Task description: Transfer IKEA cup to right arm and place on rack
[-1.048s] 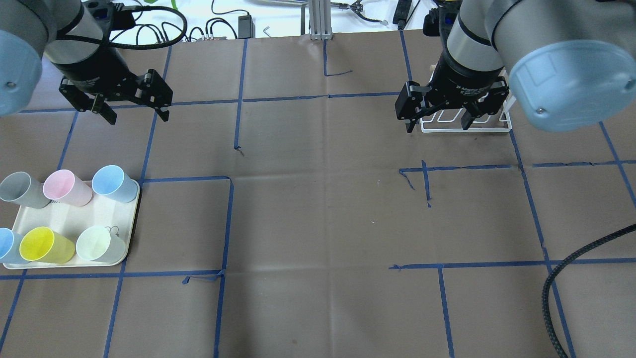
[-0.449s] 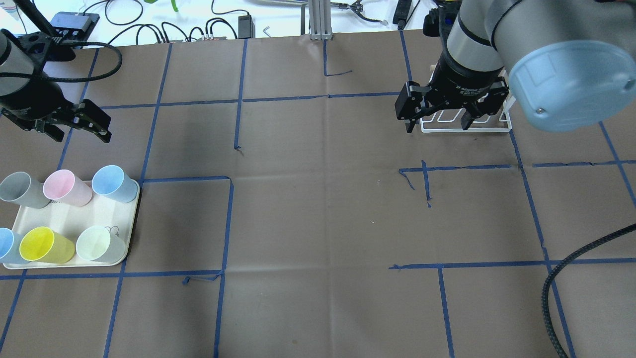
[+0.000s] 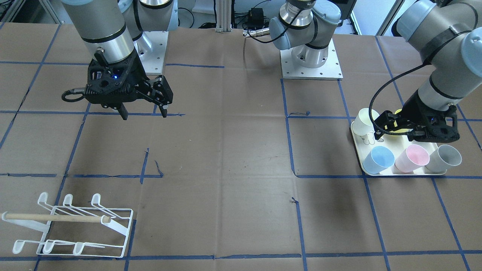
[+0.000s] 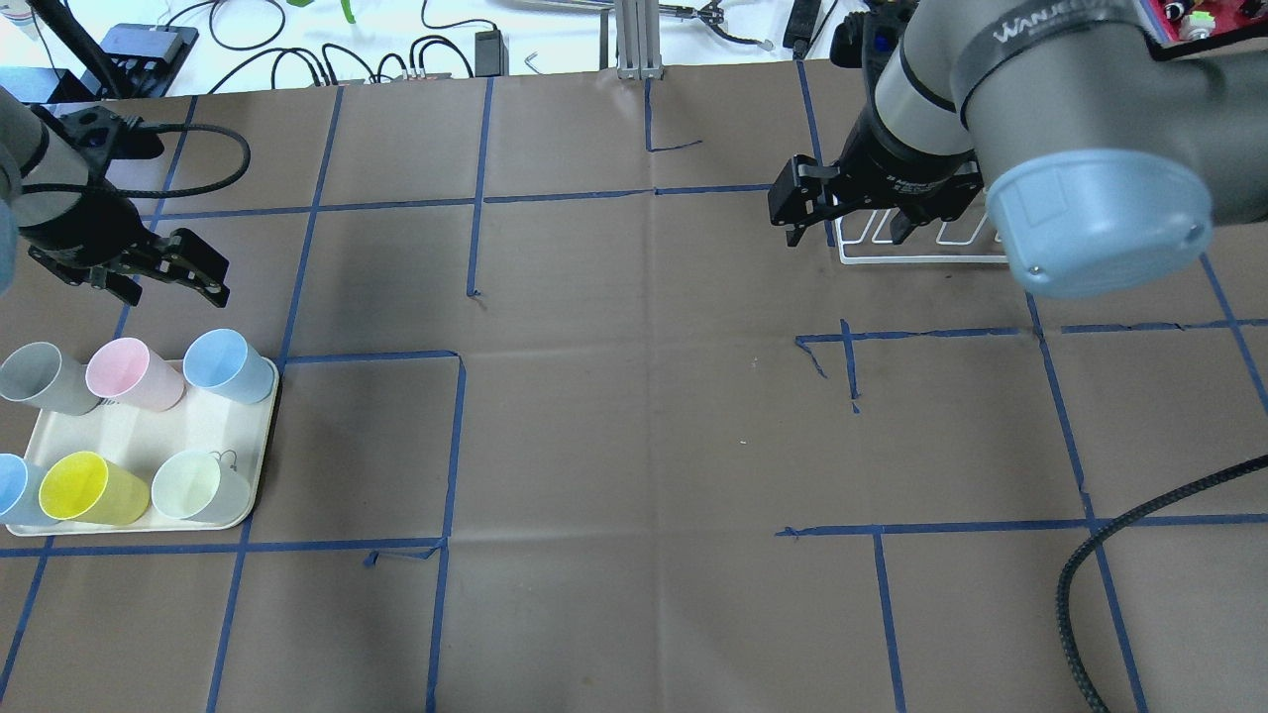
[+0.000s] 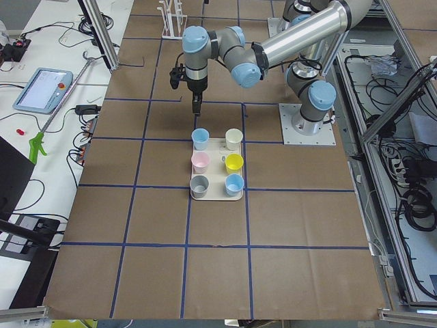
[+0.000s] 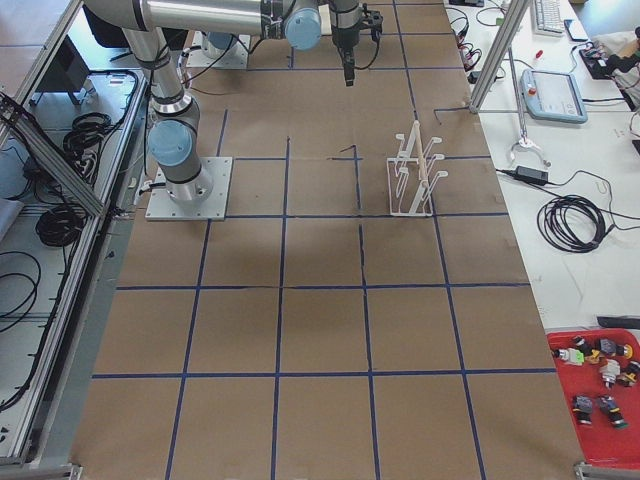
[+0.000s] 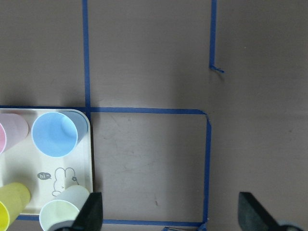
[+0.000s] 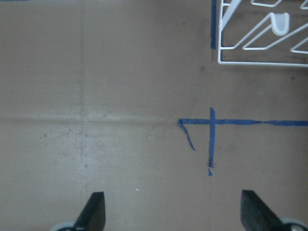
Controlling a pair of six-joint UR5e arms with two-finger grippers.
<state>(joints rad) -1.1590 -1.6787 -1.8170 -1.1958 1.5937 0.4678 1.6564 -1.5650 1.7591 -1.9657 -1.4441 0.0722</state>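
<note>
Near left of the table (image 4: 634, 446): tray (image 4: 260, 465) with all six cups standing on it, mouths up.
Near row, left to right: near blue cup (image 4: 12, 490) (cut by the overhead frame edge), yellow cup (image 4: 84, 487), pale green cup (image 4: 198, 485).
Far row: grey cup (image 4: 40, 376), pink cup (image 4: 129, 374), far blue cup (image 4: 223, 364).
I can't tell which cup is the target.

The left arm (image 4: 59, 208) hangs above the table by the tray. Overhead puts it just past the far row. Its wrist cam shows the tray's right edge at lower left, with one fingertip (image 7: 91, 211) overlapping the pale green cup in view. Jaws wide, gripping nothing, clear of every cup.

Far right: the right arm (image 4: 991, 89) points down over bare table, also up in the air. Jaws wide and empty. Its wrist cam has the rack's corner at top right, well beyond the fingertips.

The rack (image 3: 67, 217) sits on the table at the far right, prongs up and dowel along one side. In the overhead it is partly hidden behind the right arm.
</note>
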